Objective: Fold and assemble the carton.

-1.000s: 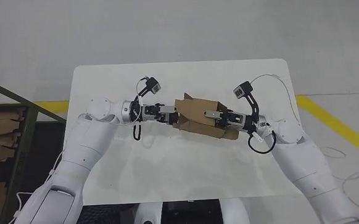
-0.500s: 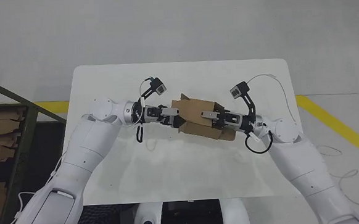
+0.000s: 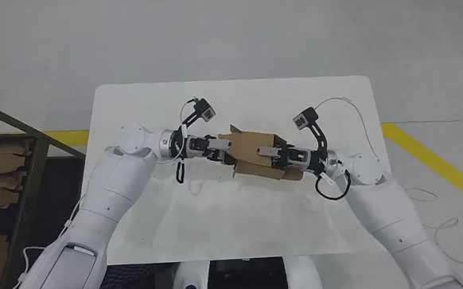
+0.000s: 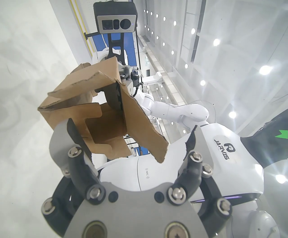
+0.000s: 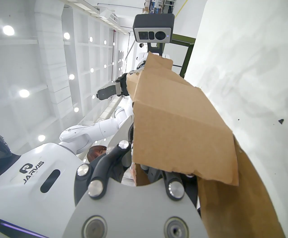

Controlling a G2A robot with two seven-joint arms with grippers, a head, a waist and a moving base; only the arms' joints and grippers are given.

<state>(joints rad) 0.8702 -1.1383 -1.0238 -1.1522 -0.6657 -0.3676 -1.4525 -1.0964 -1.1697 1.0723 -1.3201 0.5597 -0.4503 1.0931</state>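
A brown, half-folded cardboard carton (image 3: 256, 149) sits over the middle of the white rectangular surface (image 3: 220, 217), between the two arms; whether it rests on the surface or is lifted off it, I cannot tell. The right gripper (image 3: 273, 152) is clamped on the edge of one carton panel at the end nearer that arm, with the cardboard pinched between its fingers. The left gripper (image 3: 220, 147) is at the opposite, open end, its jaws spread wide around the loose flaps. One of its fingers (image 4: 67, 135) lies against a notched flap, while the other stands apart from the long flap that juts out between them.
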